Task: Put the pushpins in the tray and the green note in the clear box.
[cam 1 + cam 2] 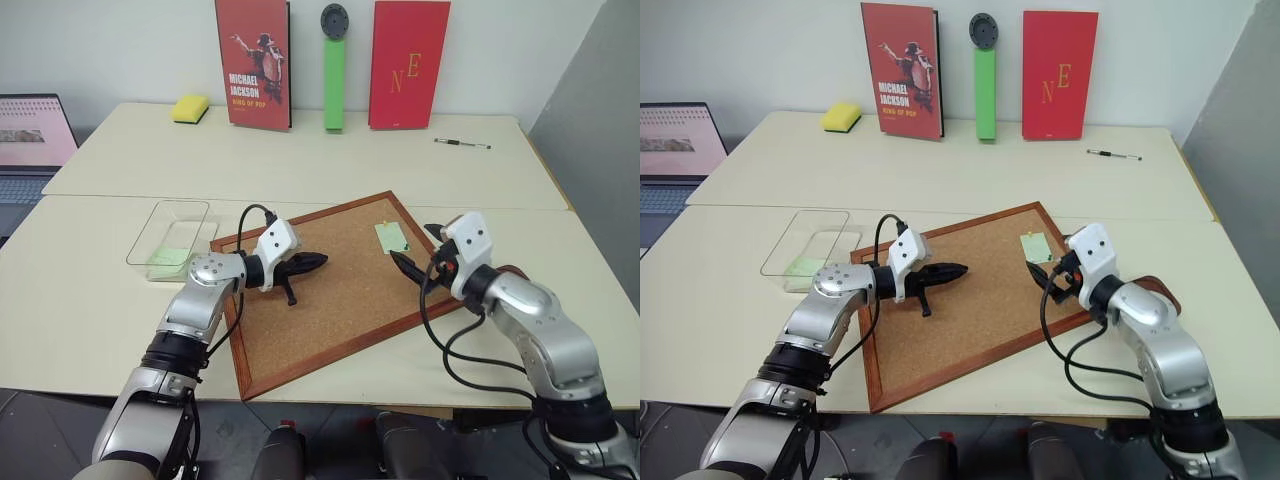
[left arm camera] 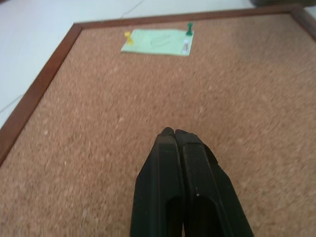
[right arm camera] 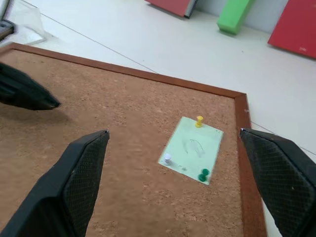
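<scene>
- Cork fills the middle of the scene: the cork board [image 1: 340,290] lies flat on the pale table [image 1: 90,300], turned at an angle, and everything else is placed from it.
- Up at the board's far right corner sits the green note [image 3: 192,149], flat on the cork and pinned there.
- Three pushpins stand in the note: a yellow pushpin [image 3: 199,120] midway along one edge, a green pushpin [image 3: 203,175] at one corner, a white pushpin [image 3: 168,158] at another.
- Left gripper [image 1: 318,262] hovers over the centre of the board, black fingers [image 2: 173,187] pressed tight together with nothing between them, pointing across the cork toward the note and well short of it.
- Right gripper [image 1: 418,250] hangs at the board's right edge, just beside the note, fingers [image 3: 81,173] spread wide on either side of it and gripping nothing.
- Off the board's left corner, the clear box [image 1: 150,232] rests on the table with a pale green slip inside.
- Beyond the board's right edge, a sliver of the dark red-brown tray [image 1: 1165,290] peeks out from behind the right arm.
- Far behind the board, against the wall: a yellow sponge [image 1: 190,108], two red books [image 1: 253,62] and an upright green bar [image 1: 334,85]; a pen [image 1: 462,144] lies off to the right.
</scene>
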{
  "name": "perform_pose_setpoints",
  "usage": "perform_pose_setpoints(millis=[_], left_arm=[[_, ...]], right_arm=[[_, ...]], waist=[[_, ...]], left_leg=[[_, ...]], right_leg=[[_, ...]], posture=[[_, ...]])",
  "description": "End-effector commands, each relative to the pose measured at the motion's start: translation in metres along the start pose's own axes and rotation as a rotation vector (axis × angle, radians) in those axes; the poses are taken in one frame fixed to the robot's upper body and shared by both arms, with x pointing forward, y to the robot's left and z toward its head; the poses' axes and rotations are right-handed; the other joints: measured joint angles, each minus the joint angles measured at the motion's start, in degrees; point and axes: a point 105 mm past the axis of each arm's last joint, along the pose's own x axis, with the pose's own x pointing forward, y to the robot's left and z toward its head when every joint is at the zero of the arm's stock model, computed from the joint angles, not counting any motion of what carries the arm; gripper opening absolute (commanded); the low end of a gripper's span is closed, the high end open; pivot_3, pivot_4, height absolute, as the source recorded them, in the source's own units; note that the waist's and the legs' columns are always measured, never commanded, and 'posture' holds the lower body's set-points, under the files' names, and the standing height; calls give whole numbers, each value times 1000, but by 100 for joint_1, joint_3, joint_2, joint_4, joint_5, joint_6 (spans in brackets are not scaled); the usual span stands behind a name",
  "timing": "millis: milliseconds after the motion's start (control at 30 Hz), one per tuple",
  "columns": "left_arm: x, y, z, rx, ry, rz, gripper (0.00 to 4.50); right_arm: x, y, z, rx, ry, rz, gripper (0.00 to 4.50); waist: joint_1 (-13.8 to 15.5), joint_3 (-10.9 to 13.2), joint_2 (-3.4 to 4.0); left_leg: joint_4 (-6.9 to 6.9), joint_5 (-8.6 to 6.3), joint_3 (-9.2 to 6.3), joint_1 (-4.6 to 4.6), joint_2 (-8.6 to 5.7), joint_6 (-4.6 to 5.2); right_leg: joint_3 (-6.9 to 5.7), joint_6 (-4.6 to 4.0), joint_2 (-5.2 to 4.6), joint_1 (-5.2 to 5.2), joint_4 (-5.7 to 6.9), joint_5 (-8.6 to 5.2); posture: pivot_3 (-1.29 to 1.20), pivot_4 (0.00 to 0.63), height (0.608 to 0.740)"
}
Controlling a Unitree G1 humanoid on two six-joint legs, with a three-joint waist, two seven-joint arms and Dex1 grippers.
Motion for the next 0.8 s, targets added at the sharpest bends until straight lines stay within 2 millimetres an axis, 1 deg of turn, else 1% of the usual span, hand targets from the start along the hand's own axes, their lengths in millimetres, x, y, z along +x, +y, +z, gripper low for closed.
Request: perform_pose_setpoints(millis=[33,133,200,400,567,667,800], left_arm=[[6,-6,-11,38,39,-30,20],[7,-10,-15,46,42,-37,20],[6,-13,-16,47,42,-40,20],[3,-22,-20,52,54,-62,20],[0,-27,-19,50,58,-67,20],[-1,-28,-18,48,61,-67,20],[-2,-28,-17,47,66,-64,0]], right_arm=[[16,-6,14,10,-22,8,4500],[32,-14,15,14,-17,-4,4500],[42,-17,12,13,-5,-8,4500],[68,-20,0,0,30,11,4500],[86,-24,-6,10,36,-1,4500],[93,-29,-8,18,33,-22,4500],[98,-36,-11,22,43,-54,3811]], waist=[[4,0,0],[5,0,0],[3,-1,0],[-1,-1,1],[-22,-1,1],[-45,-2,2],[-53,-1,2]], left_leg=[[1,0,-2,0,0,0],[1,0,-2,3,0,0],[1,0,-2,5,0,0],[-3,0,0,6,1,1],[-4,-1,1,7,1,1],[-4,-1,0,7,1,1],[-4,-1,0,7,1,1]], right_leg=[[-2,0,0,0,1,0],[-2,0,0,2,3,0],[-2,0,0,4,2,0],[-1,0,0,4,1,0],[0,-1,0,3,2,0],[0,-1,0,4,2,0],[0,-1,0,4,2,0]], posture=[[0,150,740],[0,150,740],[0,150,740],[0,150,740],[0,150,740],[0,150,740],[0,150,740]])
